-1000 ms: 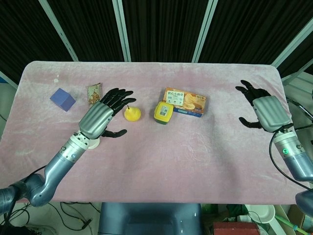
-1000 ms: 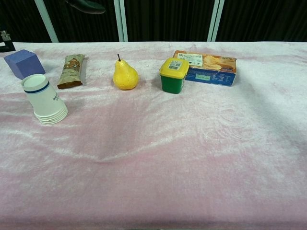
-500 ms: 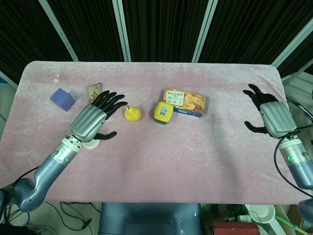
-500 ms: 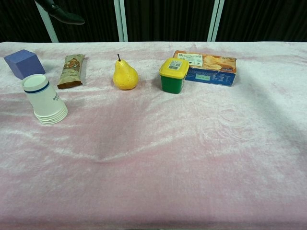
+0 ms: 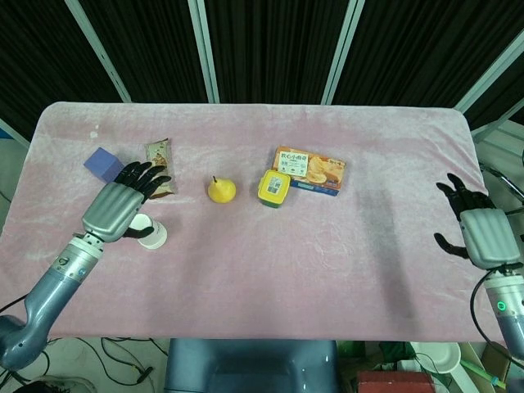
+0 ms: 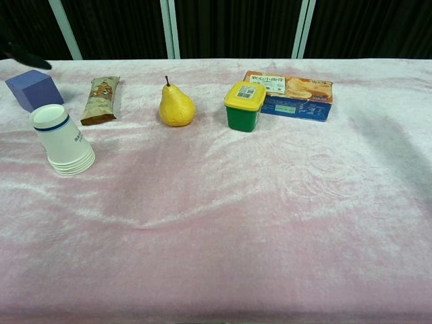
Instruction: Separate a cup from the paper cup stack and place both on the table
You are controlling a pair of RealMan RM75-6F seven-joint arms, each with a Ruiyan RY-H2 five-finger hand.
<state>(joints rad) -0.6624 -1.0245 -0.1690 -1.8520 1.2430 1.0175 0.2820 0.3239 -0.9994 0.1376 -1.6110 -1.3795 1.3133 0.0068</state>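
The cup stack (image 6: 62, 140) sits upside down near the table's (image 6: 270, 223) left edge, in front of the blue block (image 6: 34, 90) and just beside the snack bar (image 6: 101, 99). Thin paper — light, and likely to crush or skid on the cloth if squeezed hard. A fair hold would be around the side wall near the rolled rims, where it is stiffest — the other hand taking the top cup. The left hand (image 5: 117, 207) hovers above it, fingers spread, holding nothing; the right hand (image 5: 479, 232) is also released, well apart at the far edge.
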